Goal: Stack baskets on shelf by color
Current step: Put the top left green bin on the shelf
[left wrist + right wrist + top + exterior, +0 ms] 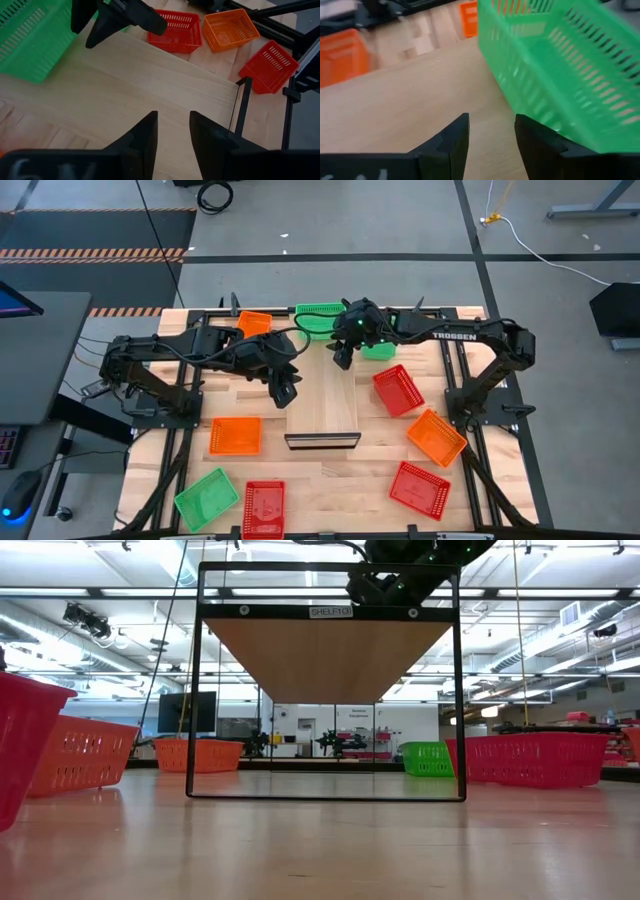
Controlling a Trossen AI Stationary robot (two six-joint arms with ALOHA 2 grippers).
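Observation:
The shelf (322, 408) is a pale board on a dark frame at the table's middle; the low view shows the shelf (325, 655) raised. My left gripper (288, 392) is open over the shelf's left edge; in its wrist view the left gripper (172, 131) hangs above bare board. My right gripper (342, 360) is open above the shelf's far end. Its wrist view puts the right gripper (491, 132) just short of a green basket (560, 65), apart from it. That green basket (380, 348) is partly hidden by the right arm. A second green basket (320, 320) sits at the far edge.
On the table stand orange baskets (254, 323), (236, 435), (436, 437), red baskets (398, 390), (419, 488), (263, 508) and a third green basket (207, 498). The dark arm mounts stand at both table sides. Bare tabletop lies in front of the shelf's near edge (322, 441).

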